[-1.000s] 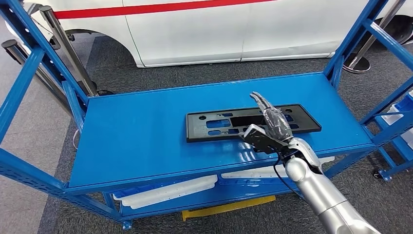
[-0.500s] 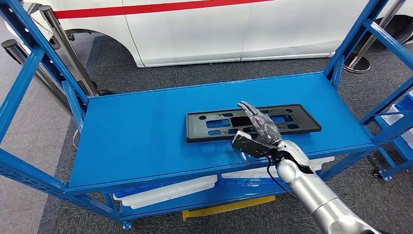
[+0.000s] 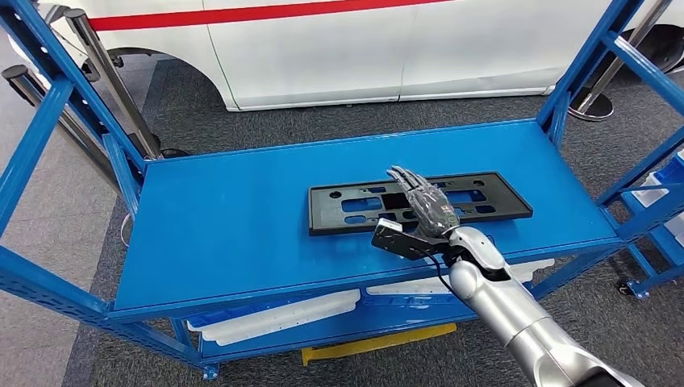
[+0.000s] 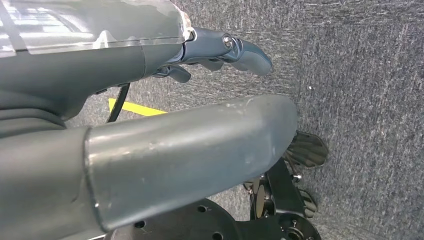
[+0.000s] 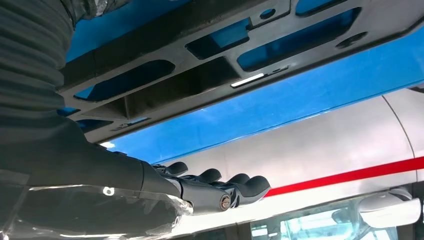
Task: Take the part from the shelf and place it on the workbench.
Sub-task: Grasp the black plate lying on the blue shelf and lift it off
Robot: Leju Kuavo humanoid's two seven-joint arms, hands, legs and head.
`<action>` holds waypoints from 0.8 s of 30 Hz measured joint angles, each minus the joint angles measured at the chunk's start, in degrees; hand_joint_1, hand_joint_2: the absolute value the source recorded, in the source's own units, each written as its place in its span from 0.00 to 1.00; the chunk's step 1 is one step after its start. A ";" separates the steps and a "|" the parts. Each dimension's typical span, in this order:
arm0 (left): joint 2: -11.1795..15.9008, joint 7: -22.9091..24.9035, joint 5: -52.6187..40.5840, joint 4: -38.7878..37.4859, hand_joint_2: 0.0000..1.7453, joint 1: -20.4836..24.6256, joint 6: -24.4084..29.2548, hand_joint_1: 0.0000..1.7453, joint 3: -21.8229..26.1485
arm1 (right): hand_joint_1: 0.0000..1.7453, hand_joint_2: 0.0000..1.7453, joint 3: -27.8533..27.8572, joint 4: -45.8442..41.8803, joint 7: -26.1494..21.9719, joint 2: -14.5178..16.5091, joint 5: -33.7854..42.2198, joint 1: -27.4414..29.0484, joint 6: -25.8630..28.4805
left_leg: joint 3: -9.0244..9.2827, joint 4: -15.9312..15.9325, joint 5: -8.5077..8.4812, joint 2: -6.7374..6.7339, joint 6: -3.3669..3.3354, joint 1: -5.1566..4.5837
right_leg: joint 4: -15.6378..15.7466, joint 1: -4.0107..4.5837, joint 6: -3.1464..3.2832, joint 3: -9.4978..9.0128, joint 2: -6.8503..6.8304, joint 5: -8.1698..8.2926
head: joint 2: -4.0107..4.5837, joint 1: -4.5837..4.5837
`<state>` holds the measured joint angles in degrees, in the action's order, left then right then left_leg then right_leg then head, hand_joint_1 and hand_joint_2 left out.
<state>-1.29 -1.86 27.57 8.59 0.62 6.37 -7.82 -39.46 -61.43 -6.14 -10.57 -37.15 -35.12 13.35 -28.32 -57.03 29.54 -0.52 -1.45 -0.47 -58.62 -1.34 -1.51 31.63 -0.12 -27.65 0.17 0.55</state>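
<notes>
One part: your black plate lies flat on the blue shelf.
Right hand: over its middle, fingers spread, holding nothing.
Left hand: hangs over the floor, holding nothing.

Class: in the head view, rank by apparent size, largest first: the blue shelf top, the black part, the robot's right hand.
1. Blue shelf top
2. Black part
3. Right hand, though it is nearer the camera, which enlarges it.

Bare blue shelf deck lies open from 9 o'clock of the black plastic frame part; blue uprights stand at 2 o'clock.
</notes>
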 joint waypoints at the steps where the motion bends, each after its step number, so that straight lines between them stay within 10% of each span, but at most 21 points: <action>1: 0.00 0.02 0.01 0.00 0.00 0.00 0.04 0.00 -0.04 | 0.00 1.00 -0.22 0.50 0.23 0.23 -0.72 -0.21 0.55 | 0.00 0.00 0.00 0.00 0.00 0.00 | 0.00 0.00 0.00 0.00 0.00 0.00 | 0.00 0.00; 4: 0.00 0.07 0.04 0.00 0.00 0.00 0.14 0.00 -0.10 | 0.02 1.00 -0.57 1.59 0.91 0.89 -3.23 -0.40 2.68 | -0.01 0.00 0.00 0.00 0.00 0.00 | 0.01 0.00 0.00 0.01 0.00 0.00 | 0.00 0.00; 8: 0.00 0.06 0.04 0.00 0.00 0.00 0.21 0.00 -0.14 | 0.99 1.00 -0.74 3.22 1.27 1.89 -5.51 -0.49 5.15 | -0.01 0.00 0.00 0.00 0.00 0.00 | 0.01 0.00 0.00 0.01 0.00 0.00 | 0.00 0.00; 24: -0.01 -1.33 0.06 0.00 0.00 -0.11 -0.94 0.00 -0.18 | 1.00 1.00 -0.96 7.03 -0.04 3.88 -5.90 -0.63 6.79 | 0.07 -0.01 0.00 0.00 0.00 0.00 | 0.01 0.00 0.00 0.08 0.01 0.00 | 0.00 0.00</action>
<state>-1.30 -3.19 27.63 8.59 0.51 5.43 -8.00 -40.41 -54.40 -6.18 -6.68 -43.05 -35.75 20.14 -28.25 -57.03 29.54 -0.52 -1.45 -0.47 -58.61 -1.34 -1.51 31.71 -0.11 -27.65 0.18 0.55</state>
